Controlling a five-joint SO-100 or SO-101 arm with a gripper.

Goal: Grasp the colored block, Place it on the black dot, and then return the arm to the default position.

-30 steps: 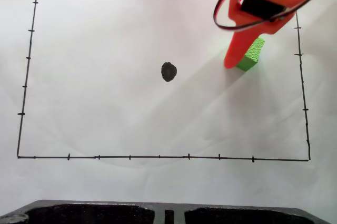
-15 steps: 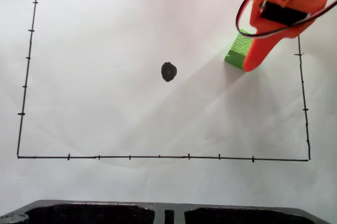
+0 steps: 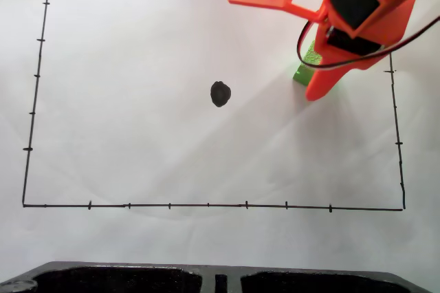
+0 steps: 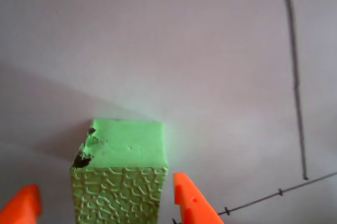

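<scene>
In the fixed view the arm [image 3: 357, 11] comes in from the upper right: bright orange moulded plastic with flat faces, black servo blocks set into it, a thin black and red wire looping beneath, and a square open frame part jutting to the left. Its tapering, pointed finger reaches down to the white paper [image 3: 137, 135], and a small sliver of the colored block [image 3: 304, 67] shows just left of that finger, the rest hidden behind the orange plastic.

The wrist view gives the block [image 4: 124, 169] much more plainly. It is a bright green cube (foam-like, by the look of it) with a smooth matte side face and a top covered in a raised, crackled pattern of bumps; one upper corner is chipped and dark. The gripper [image 4: 105, 208] straddles it, one orange fingertip [image 4: 187, 203] just beside the block's right side and the other tip at the lower left corner of the frame, with a narrow gap on that side. The jaws stand apart around the cube and do not visibly press on it.

The black dot [image 3: 220, 93] is a small, roughly round ink blot with uneven edges, well apart from the block, to its left near the middle of the hand-drawn black border [image 3: 206, 205] with its short tick marks.
</scene>
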